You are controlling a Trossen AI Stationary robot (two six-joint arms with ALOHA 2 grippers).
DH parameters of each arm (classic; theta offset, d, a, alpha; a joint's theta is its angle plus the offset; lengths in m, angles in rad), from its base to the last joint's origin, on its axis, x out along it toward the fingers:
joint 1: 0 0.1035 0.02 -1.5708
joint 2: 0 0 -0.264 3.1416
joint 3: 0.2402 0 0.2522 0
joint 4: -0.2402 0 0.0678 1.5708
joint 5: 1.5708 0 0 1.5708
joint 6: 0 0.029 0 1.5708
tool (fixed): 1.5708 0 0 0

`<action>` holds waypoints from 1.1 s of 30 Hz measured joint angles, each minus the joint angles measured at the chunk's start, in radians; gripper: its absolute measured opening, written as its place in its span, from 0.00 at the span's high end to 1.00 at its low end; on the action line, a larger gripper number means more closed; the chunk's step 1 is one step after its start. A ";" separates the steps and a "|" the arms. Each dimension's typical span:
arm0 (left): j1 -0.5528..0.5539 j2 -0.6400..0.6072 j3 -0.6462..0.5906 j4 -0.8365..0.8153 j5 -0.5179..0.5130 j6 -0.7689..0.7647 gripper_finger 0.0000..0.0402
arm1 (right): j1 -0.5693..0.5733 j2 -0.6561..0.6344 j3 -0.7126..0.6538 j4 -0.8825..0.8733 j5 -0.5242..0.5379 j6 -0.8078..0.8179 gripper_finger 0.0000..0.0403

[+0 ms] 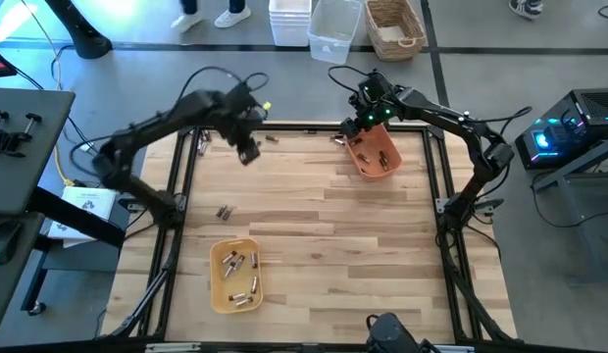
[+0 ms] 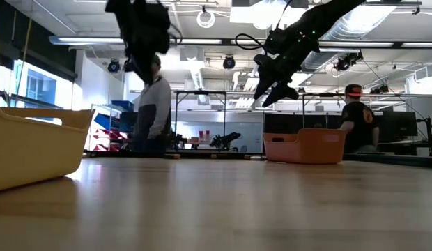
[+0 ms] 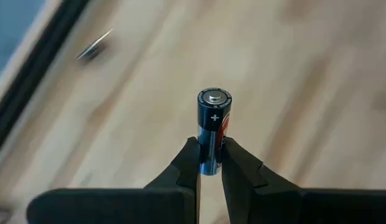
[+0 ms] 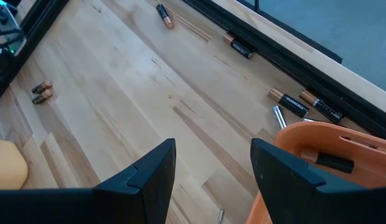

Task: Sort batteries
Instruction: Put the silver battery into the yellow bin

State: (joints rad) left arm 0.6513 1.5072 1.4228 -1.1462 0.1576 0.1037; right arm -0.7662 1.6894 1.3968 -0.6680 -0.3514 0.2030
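My left claw's fingers (image 3: 199,171) cover the lower end of the battery (image 3: 213,124) I hold, so its base stays out of sight. At the upper left of that wrist picture, a small grey thing (image 3: 93,46) on the table is too smeared to name. In the low view, the yellow tray (image 2: 35,143) is cut off by the left edge, and its wall hides whatever lies inside. The orange tray (image 4: 342,162) runs off my right wrist picture's lower right corner.

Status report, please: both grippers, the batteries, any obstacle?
Left gripper shut on a battery, above the table. Right gripper open, over the orange tray. No obstacle seen.
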 joint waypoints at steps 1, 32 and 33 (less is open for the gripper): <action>-0.034 -0.041 -0.034 0.039 0.022 -0.018 0.93 | 0.000 0.000 0.000 0.000 0.000 0.002 0.50; -1.234 -0.089 -0.362 0.301 -0.136 -1.277 0.82 | 0.211 -0.115 0.000 -0.167 -0.128 -0.224 0.50; -1.239 -0.078 -0.362 0.301 -0.136 -1.309 0.82 | 0.216 -0.115 0.000 -0.167 -0.128 -0.227 0.50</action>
State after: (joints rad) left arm -0.5879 1.4287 1.0607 -0.8453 0.0216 -1.2053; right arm -0.5500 1.5745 1.3968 -0.8349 -0.4794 -0.0242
